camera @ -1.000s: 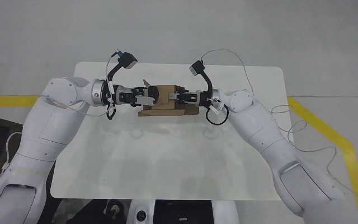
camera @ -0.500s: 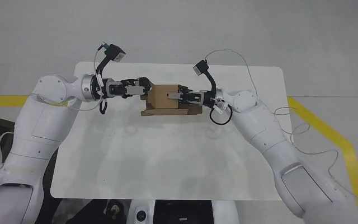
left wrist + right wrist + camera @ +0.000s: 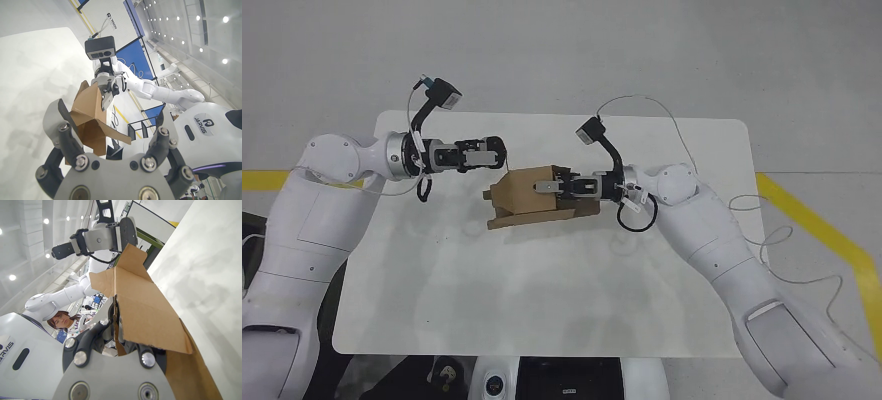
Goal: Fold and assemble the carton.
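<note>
A brown cardboard carton (image 3: 527,200) with loose flaps is held tilted well above the white table (image 3: 542,290). My right gripper (image 3: 550,186) is shut on one of its walls from the right. The right wrist view shows that wall of the carton (image 3: 143,313) pinched between my right gripper's (image 3: 117,323) fingers. My left gripper (image 3: 498,153) hangs open a little behind and to the left of the carton, clear of it. In the left wrist view the carton (image 3: 88,123) lies beyond my spread left gripper (image 3: 113,117), with the right gripper (image 3: 105,94) on its far side.
The table's far edge (image 3: 562,116) runs close behind both grippers. A yellow floor line (image 3: 272,180) passes on either side of the table. Bare tabletop stretches toward the near edge.
The left gripper stayed open and drew back a little to the left. The right gripper has since swung the carton toward the table's front and turned it.
</note>
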